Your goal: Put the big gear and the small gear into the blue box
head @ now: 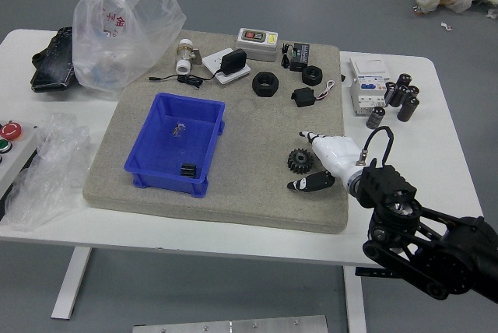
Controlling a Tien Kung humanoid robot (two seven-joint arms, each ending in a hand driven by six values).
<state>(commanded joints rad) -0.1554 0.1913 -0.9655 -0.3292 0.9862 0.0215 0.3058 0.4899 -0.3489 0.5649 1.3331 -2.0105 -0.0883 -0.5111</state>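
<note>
My right hand (pixel 306 159) is over the mat's right part, its thumb and fingers spread around a black gear (pixel 300 161) lying on the mat, without gripping it. The thumb is on the near side, the fingers on the far side. The blue box (pixel 146 171) stands on the mat's left half; a small black block (pixel 188 170) and a small metallic piece (pixel 179 129) lie inside it. I cannot tell whether either is a gear.
Black rings (pixel 265 84), a black module (pixel 303 97) and a grey device (pixel 257 44) occupy the mat's far side. Plastic bags (pixel 117 37) lie at left. White boxes (pixel 369 92) and black cylinders (pixel 375 118) stand at right.
</note>
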